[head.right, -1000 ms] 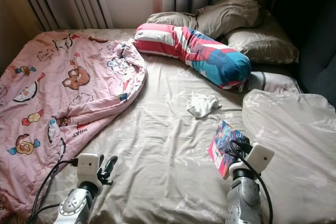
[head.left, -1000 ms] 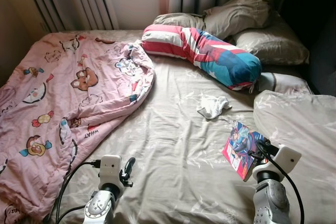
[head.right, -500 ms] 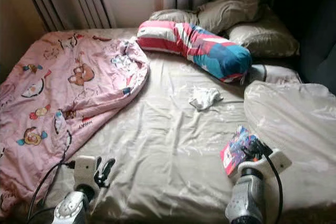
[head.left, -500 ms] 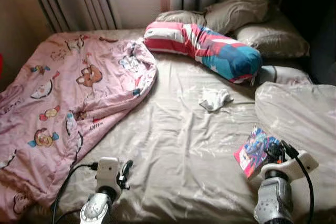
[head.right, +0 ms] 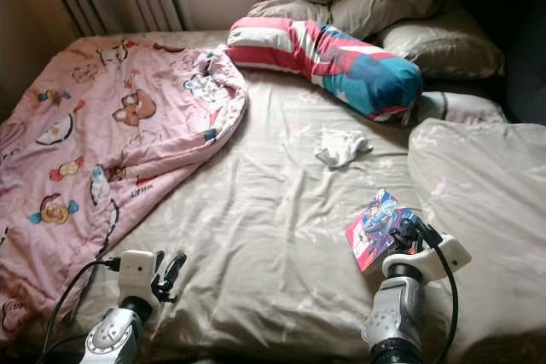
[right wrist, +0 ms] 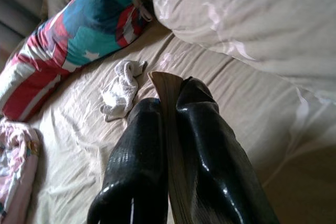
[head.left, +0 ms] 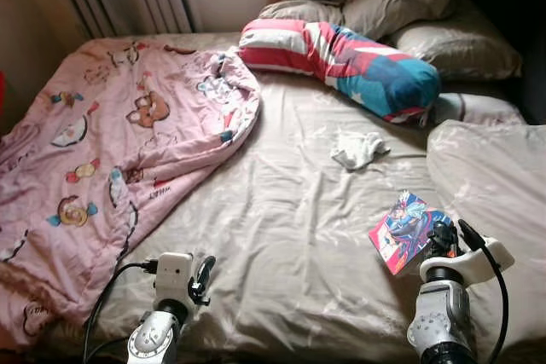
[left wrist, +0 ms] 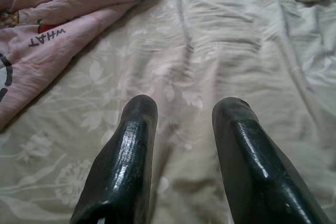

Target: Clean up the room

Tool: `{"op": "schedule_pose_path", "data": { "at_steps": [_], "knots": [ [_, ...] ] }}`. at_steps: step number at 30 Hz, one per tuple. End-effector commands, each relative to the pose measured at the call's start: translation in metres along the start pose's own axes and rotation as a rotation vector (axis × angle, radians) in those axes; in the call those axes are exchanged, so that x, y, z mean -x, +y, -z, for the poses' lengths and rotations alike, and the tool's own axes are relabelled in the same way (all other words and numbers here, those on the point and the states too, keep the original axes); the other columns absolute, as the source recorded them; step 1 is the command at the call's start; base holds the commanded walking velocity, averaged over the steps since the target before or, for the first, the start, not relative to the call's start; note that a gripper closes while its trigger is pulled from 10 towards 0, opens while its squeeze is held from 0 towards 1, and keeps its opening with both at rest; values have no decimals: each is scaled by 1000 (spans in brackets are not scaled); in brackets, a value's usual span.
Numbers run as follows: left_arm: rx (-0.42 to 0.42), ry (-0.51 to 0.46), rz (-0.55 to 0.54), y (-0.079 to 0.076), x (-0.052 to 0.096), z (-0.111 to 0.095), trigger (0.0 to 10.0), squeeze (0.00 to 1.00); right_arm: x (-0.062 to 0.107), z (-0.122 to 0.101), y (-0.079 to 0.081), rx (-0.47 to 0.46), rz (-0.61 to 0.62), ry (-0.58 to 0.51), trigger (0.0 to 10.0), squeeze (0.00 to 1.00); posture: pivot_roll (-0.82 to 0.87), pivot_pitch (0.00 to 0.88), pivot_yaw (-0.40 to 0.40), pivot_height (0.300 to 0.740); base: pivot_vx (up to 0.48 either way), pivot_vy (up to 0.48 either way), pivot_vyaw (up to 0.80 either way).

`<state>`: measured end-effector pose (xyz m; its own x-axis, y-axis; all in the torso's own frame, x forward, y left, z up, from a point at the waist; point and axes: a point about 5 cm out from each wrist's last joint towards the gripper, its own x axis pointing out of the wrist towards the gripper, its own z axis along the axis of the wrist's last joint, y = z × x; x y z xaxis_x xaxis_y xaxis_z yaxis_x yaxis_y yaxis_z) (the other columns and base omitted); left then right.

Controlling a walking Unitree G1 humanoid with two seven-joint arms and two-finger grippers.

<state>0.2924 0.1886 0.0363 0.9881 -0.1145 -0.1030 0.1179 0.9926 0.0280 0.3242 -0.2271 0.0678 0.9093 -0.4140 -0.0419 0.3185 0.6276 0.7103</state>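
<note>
Left eye view: my right gripper holds a comic book tilted above the beige bed, its fingers clamped on the book's lower edge. My left gripper hovers low over the sheet, nearer the pink blanket than the book is. A white cloth lies beyond the book, between it and the striped bolster; a beige duvet is heaped just beside the book.

Right eye view: same layout; the book juts from my right fingers toward the cloth.

Left wrist view: my fingers stand apart, empty, over bare sheet, the blanket's edge nearby.

Right wrist view: both fingers pinch the thin book edge-on, gripping only a narrow strip.

Risk, as I judge it: so shallow a pinch may let the book pivot or slide out if I swing or walk quickly; its free corner could also snag the duvet beside it.
</note>
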Motion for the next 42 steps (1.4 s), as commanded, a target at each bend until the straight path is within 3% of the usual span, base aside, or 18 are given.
{"op": "schedule_pose_path", "data": {
  "at_steps": [1, 3, 15, 23, 35, 42],
  "knots": [
    [-17, 41, 0, 4, 6, 8, 10000, 0, -2, -4, 1, -20, -5, -20, 10000, 0, -8, 201, 75, 645, 0, 0, 0],
    [-20, 42, 0, 5, 8, 9, 10000, 0, -7, -8, -1, -136, 23, -32, 10000, 0, 4, 210, 79, 645, 0, 0, 0],
    [-38, 47, 0, 12, 16, 10, 10000, 0, -21, -20, 3, -422, 4, -60, 10000, 0, 37, 237, 102, 645, 0, 0, 0],
    [-51, 52, 8, 15, 20, 10, 10000, 0, -25, -24, 8, -497, -51, -59, 10000, 0, 54, 257, 121, 645, 0, 0, 0],
    [-82, 68, 34, 18, 29, 11, 10000, 0, -35, -39, 43, -619, -316, -106, 10000, 0, 70, 293, 145, 645, 0, 0, 0],
    [-86, 83, 35, 20, 36, 13, 10000, 0, -42, -53, 57, -676, -393, -157, 10000, 0, 72, 309, 150, 645, 0, 0, 0]
  ]
}}
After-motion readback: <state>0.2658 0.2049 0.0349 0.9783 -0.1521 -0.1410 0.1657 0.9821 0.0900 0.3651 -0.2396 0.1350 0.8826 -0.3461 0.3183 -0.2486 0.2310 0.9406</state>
